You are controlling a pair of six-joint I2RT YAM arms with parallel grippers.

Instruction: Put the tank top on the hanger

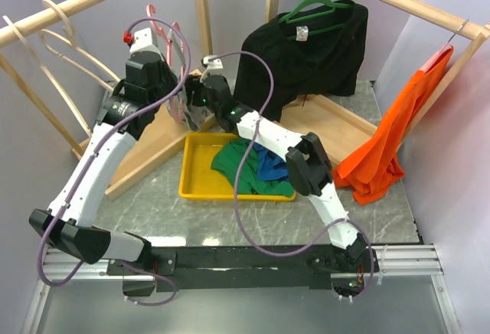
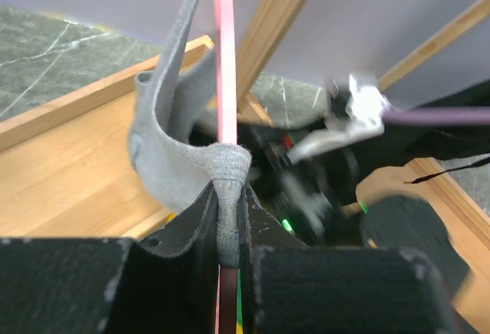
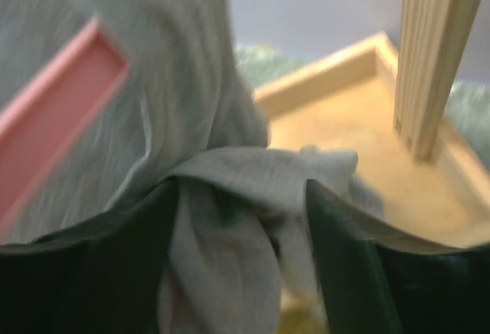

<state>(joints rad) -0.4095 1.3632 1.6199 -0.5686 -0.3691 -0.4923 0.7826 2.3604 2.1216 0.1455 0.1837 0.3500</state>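
The grey stone table (image 1: 153,204) carries a wooden rack whose rails run along the back and both sides. A black garment (image 1: 306,58) hangs on a green hanger (image 1: 318,4) from the back rail. An orange top (image 1: 390,135) hangs at the right and cream hangers (image 1: 53,43) at the left. Both arms reach to the back left corner, past a yellow tray (image 1: 187,173) that holds green and blue clothes. In that corner the tank top (image 2: 164,150) hangs draped on the hanger (image 2: 226,58), above the rack's wooden base board (image 2: 69,165). The left gripper (image 2: 230,196) is closed tight. Its two black jaws pinch the hanger's thin pink bar, with a bunched grey strap wrapped over the bar and caught in the same pinch. The rest of the strap loops up and to the left of the jaws. The right gripper (image 3: 239,196) stands with its jaws well apart. Loose grey fabric sags between them without being squeezed, and more of it fills the view above. A pink bar of the hanger crosses the cloth to the upper left of that claw, and a wooden post (image 3: 429,43) stands to its right.
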